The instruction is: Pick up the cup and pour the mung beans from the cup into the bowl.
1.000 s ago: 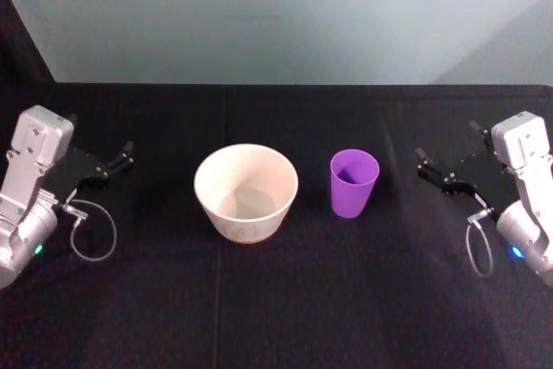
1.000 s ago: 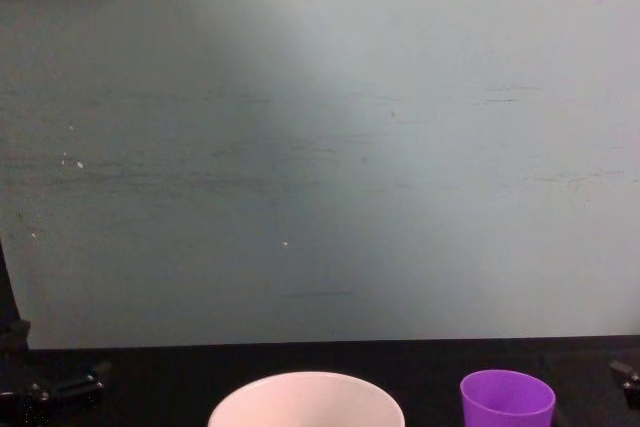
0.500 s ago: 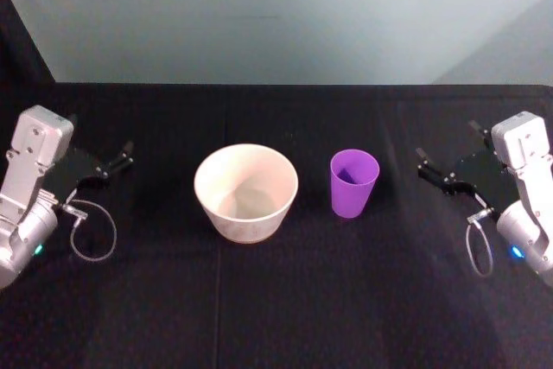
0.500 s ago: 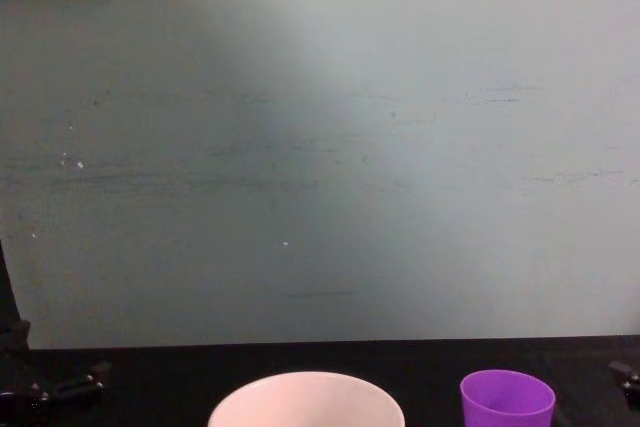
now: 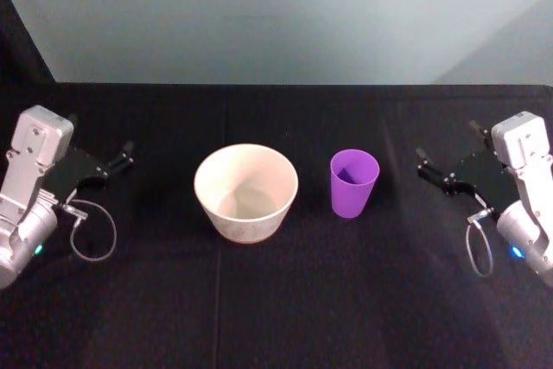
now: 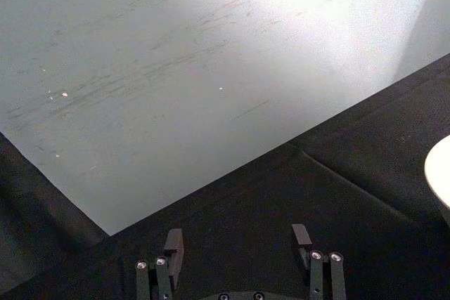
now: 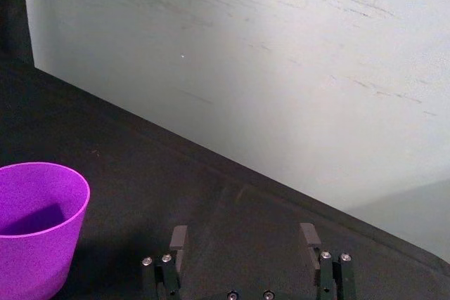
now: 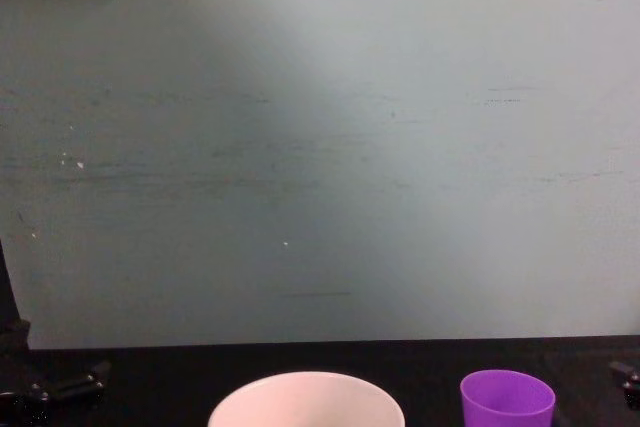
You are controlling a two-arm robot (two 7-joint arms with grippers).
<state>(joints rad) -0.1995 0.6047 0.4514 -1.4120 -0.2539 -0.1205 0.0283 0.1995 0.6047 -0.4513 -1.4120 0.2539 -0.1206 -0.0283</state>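
The purple cup (image 5: 354,182) stands upright on the black tabletop (image 5: 276,300), at 3 o'clock from the white bowl (image 5: 246,192), not touching it. The left gripper (image 6: 238,233) is at 9 o'clock of the bowl and the right gripper (image 7: 242,231) at 3 o'clock of the cup. Both are wide open and hold nothing.

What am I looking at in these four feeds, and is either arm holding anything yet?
This is a two-armed robot facing a black cloth-covered table. The head view looks down from above; the chest view looks across the table from lower down; each wrist view looks forward from one arm, past its own tool. On the table stand a wide round white bowl and, to its right and apart from it, a small purple plastic cup, upright. What is inside the cup cannot be made out. The left tool is at the table's left side, the right tool at the right side, nearer the cup. Both are open and hold nothing.
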